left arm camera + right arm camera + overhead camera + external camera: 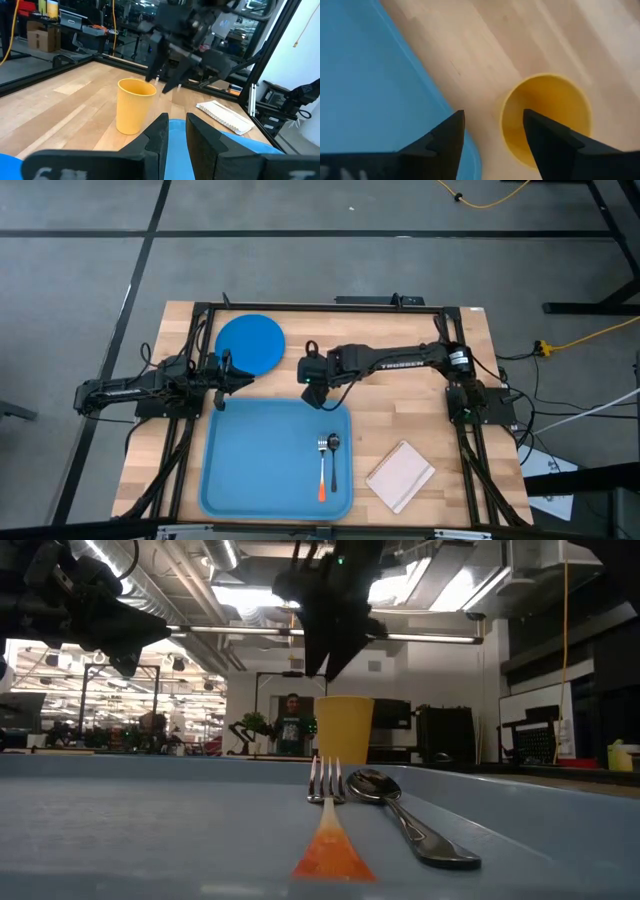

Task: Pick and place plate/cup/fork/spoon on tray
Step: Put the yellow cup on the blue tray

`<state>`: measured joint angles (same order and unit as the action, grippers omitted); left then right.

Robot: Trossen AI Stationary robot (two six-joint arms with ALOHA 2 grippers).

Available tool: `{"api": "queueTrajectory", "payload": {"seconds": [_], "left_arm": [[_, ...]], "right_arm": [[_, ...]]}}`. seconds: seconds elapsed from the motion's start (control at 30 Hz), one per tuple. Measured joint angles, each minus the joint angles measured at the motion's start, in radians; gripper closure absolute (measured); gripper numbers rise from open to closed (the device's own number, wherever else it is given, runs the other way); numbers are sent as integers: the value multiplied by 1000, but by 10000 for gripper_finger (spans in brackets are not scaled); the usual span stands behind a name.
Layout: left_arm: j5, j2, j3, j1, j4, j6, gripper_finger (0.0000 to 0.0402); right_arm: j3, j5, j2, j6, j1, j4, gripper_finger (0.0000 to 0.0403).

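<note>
The orange-yellow cup (134, 106) stands upright on its base on the wood table, just past the far edge of the light-blue tray (260, 470). My right gripper (492, 130) hangs open just above the cup's rim, clear of it in the low view (325, 670); one finger is over the cup's mouth, the other over the table beside the tray. The fork (322, 470) and the dark spoon (333, 460) lie side by side in the tray. The blue plate (250, 343) lies flat on the table at the far left. My left gripper (177, 132) is slightly open and empty over the tray's far left corner.
A white rectangular pad (400, 475) lies on the table right of the tray. A black frame runs around the table's edges. The tray's left half (240, 450) is bare. A person stands in the room far behind the table (291, 720).
</note>
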<state>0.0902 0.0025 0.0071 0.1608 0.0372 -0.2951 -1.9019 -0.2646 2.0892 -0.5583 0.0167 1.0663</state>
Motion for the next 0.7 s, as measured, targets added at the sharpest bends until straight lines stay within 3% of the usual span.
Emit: {"api": "queueTrajectory", "payload": {"seconds": [0.5,0.7], "left_arm": [[0,0,0,0,0,0,343],[0,0,0,0,0,0,343]], "right_arm": [[173,72,0,-36,-69,-197,220],[207,78,0,-43,-67,-201,242]]}}
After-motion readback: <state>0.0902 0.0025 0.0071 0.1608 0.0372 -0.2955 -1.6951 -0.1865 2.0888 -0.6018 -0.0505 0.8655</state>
